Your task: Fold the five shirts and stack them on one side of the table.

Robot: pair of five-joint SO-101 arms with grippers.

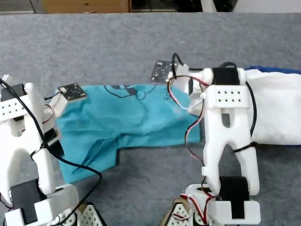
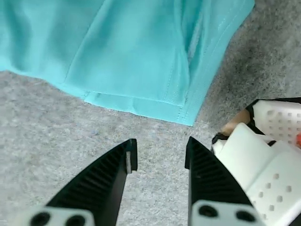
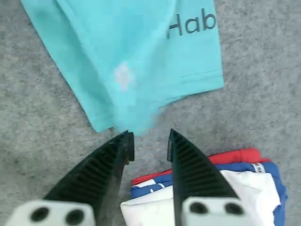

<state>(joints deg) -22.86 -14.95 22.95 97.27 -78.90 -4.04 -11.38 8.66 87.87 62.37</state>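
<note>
Shirt (image 1: 127, 117), turquoise with dark lettering, lies spread across the middle of the table between the two arms. It appears partly folded, but in the high view the arms cover both its ends, so its full outline is hard to make out. The left arm hides the shirt's left end, and the right arm hides its right edge.

A stack of folded shirts (image 1: 277, 113) sits at the right side of the table, white on top. It is cut off by the picture's edge and partly covered by the right arm. The right wrist view shows blue and red layers under the white one (image 3: 256, 188).

The table (image 1: 94, 47) has a grey, felt-like cover. A strip of wooden furniture (image 1: 84, 5) runs along the room behind it.

The left gripper (image 2: 161, 153) hangs over bare grey cover just off the shirt's hemmed edge (image 2: 117, 47), its black jaws spread fairly wide and holding nothing. The right gripper (image 3: 149, 141) sits between the shirt's edge (image 3: 131, 47) and the stack, jaws narrowly apart and holding nothing.
</note>
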